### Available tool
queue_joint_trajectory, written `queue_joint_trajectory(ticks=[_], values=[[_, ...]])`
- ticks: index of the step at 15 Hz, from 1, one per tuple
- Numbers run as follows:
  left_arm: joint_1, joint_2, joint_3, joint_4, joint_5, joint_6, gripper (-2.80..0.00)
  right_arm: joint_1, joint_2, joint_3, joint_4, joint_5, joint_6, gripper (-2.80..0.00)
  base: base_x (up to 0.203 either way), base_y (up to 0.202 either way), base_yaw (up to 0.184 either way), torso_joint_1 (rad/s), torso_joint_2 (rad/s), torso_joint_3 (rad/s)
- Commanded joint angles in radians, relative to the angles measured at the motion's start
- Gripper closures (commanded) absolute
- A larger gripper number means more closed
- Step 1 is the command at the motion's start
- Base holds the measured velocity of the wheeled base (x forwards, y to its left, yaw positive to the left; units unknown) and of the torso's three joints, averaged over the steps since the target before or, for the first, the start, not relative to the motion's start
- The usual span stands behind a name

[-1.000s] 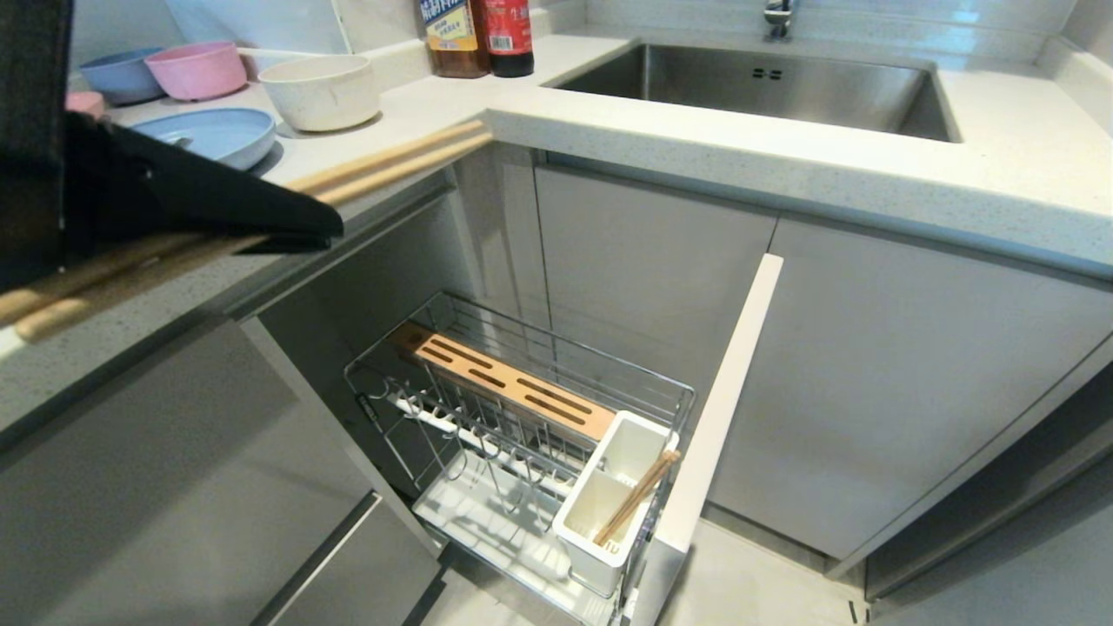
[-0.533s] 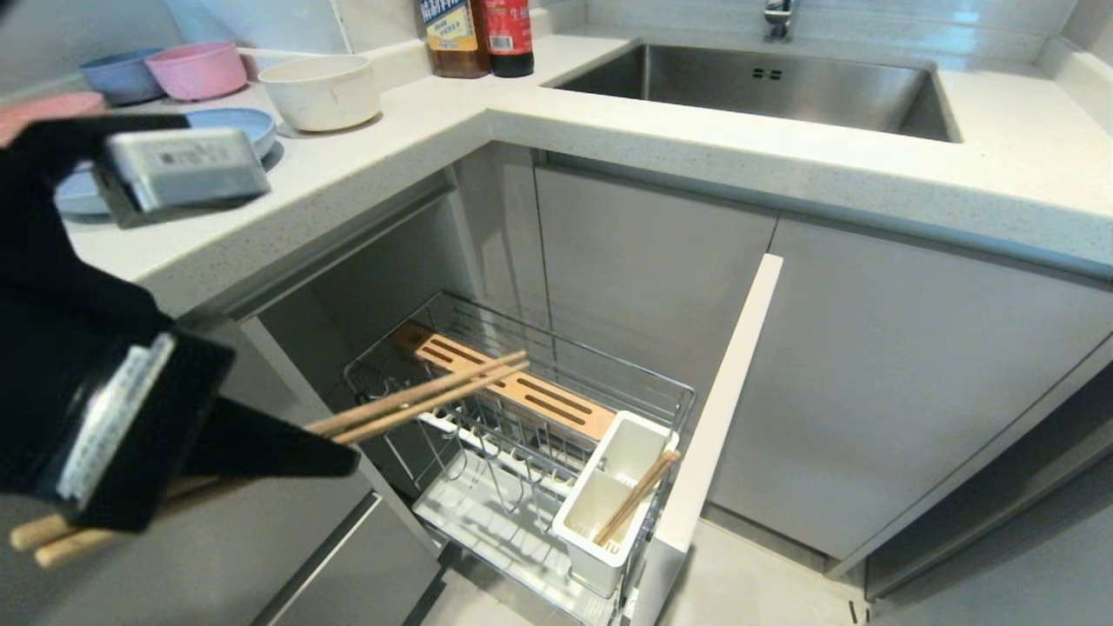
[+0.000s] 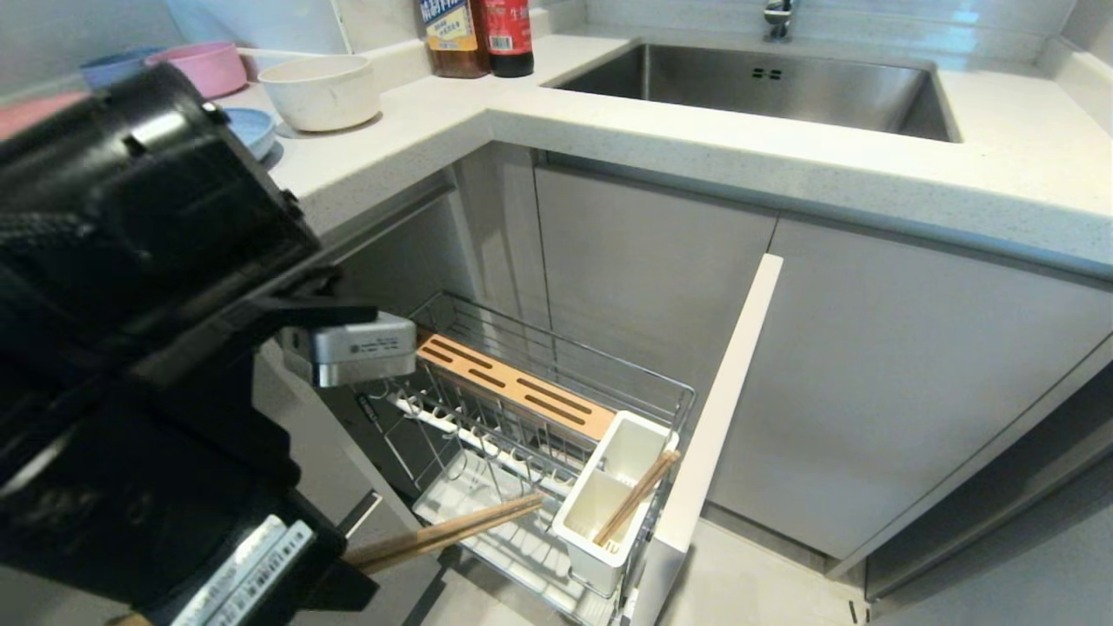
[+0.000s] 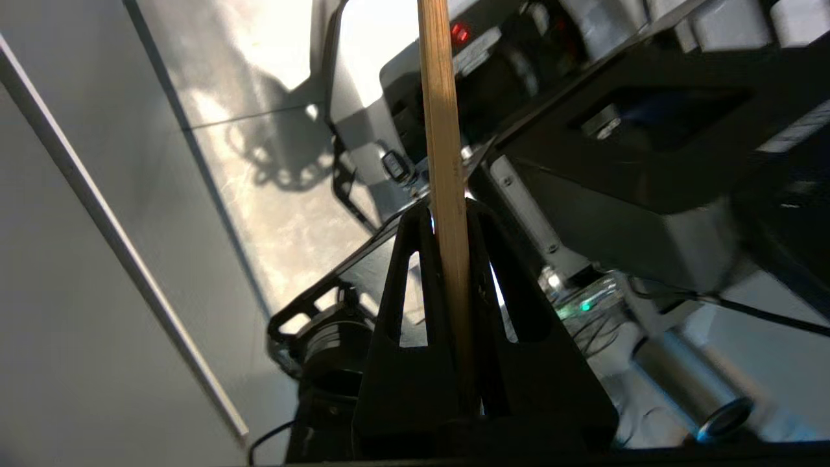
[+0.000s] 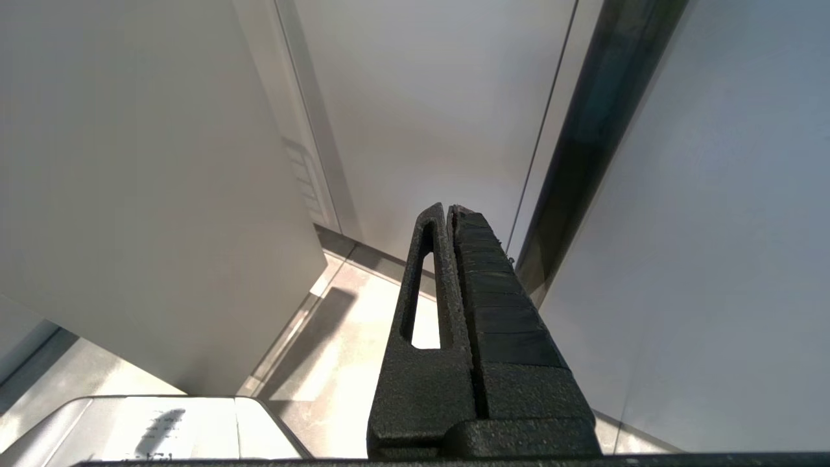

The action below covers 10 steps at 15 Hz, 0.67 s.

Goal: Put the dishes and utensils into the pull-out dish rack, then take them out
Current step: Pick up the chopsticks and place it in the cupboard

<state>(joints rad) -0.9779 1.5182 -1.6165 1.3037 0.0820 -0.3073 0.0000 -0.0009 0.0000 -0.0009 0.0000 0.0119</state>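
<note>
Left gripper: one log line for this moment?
left gripper: shut on chopsticks | beside pull-out dish rack | right gripper: shut, parked

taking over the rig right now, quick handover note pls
Left claw: shut on a pair of slim light-wood chopsticks, low beside the pull-out chrome wire dish rack.
Right claw: shut, empty, parked.
Done: another wooden pair stands in the rack's white plastic utensil holder.
Left: drop in the held pair; off-white bowl, pink bowl and light-blue plate wait on the counter; then unload.
</note>
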Motion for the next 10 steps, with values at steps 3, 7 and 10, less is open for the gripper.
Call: queue_joint_trajectory(ticks=[3, 7, 10], values=[[-0.001, 0.087, 0.053, -0.027, 0.001, 0.028, 0.00, 0.000, 0.001, 0.001, -0.001, 0.000, 0.000, 0.00, 0.000, 0.000, 0.000, 0.000, 0.00, 0.000], [0.007, 0.146, 0.081, -0.164, 0.001, 0.025, 0.00, 0.000, 0.001, 0.002, 0.000, 0.000, 0.000, 0.00, 0.000, 0.000, 0.000, 0.000, 0.00, 0.000], [0.014, 0.175, 0.075, -0.185, 0.006, 0.044, 0.00, 0.000, 0.001, 0.002, 0.001, 0.000, 0.000, 0.00, 0.000, 0.000, 0.000, 0.000, 0.00, 0.000]])
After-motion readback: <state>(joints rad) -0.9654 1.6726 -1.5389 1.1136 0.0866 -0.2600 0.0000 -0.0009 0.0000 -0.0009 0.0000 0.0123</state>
